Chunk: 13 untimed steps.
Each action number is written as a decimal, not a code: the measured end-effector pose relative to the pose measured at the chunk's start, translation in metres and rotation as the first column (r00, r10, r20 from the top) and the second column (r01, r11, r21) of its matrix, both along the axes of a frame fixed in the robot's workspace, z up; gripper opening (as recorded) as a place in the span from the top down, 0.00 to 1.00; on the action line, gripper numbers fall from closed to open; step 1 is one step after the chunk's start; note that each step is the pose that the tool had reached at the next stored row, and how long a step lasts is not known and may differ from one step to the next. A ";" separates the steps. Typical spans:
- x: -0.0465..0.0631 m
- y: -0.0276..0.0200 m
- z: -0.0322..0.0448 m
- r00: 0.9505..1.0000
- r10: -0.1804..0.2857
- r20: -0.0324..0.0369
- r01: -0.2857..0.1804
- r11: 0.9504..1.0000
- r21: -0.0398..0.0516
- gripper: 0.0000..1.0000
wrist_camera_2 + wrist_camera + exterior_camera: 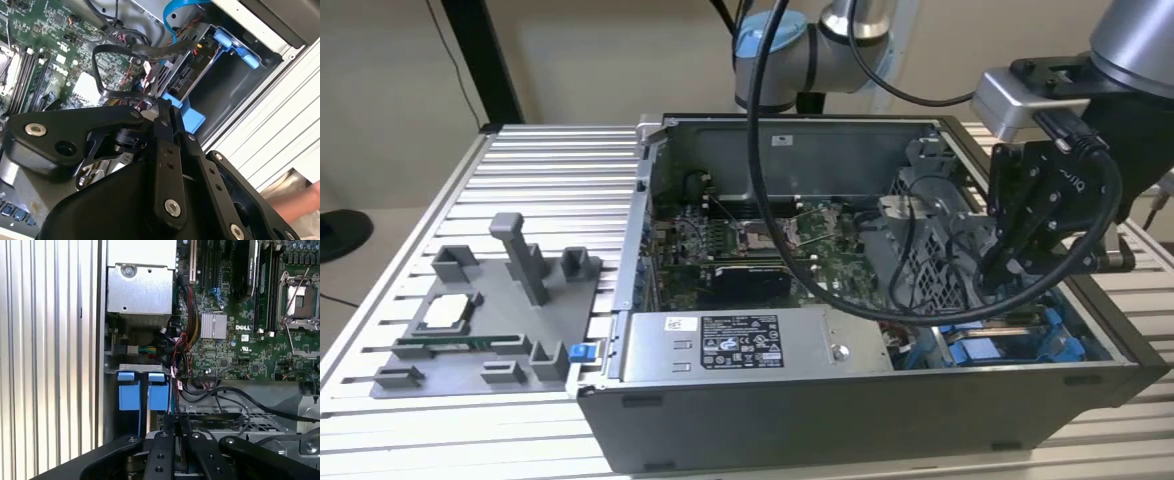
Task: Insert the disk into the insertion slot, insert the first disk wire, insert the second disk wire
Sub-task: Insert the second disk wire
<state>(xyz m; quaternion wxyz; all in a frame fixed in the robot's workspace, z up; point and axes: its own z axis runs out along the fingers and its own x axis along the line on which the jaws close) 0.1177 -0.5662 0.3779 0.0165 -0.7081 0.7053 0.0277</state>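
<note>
Gripper (167,104) hangs low over the insertion slot (235,95) — jaws drawn narrow (contents indiscernible) — apparently to reach the connector edge of the disk (196,75).

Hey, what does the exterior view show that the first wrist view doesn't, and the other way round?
The exterior view takes in the grey parts tray beside the computer case, the case's full outline and the arm's blue-capped joint. The first wrist view brings close the silver heat sink and the red and black wires next to it. Both show the green motherboard, the blue-trimmed drive bay and the gripper near that bay.
</note>
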 end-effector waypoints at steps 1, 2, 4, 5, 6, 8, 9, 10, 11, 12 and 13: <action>0.000 -0.0006 -0.0004 1.000 0.000 0.000 0.000 1.000 0.000 1.00; 0.001 -0.0012 -0.0007 1.000 0.000 0.000 0.000 1.000 0.000 1.00; 0.001 -0.0024 -0.0014 1.000 0.000 0.000 0.000 1.000 0.000 1.00; 0.002 -0.0028 -0.0016 1.000 0.000 0.000 0.000 1.000 0.000 1.00; 0.002 -0.0029 -0.0016 1.000 0.000 0.000 0.000 1.000 0.000 1.00; 0.002 -0.0030 -0.0016 1.000 0.000 0.000 0.000 1.000 0.000 1.00; 0.002 -0.0031 -0.0017 1.000 0.000 0.000 0.000 1.000 0.000 1.00; 0.002 -0.0031 -0.0018 1.000 0.000 0.000 0.000 1.000 0.000 1.00; 0.002 -0.0031 -0.0019 1.000 0.000 0.000 0.000 1.000 0.000 1.00; 0.002 -0.0032 -0.0021 1.000 0.000 0.000 0.000 1.000 0.000 1.00; 0.002 -0.0033 -0.0024 1.000 0.000 0.000 0.000 1.000 0.000 1.00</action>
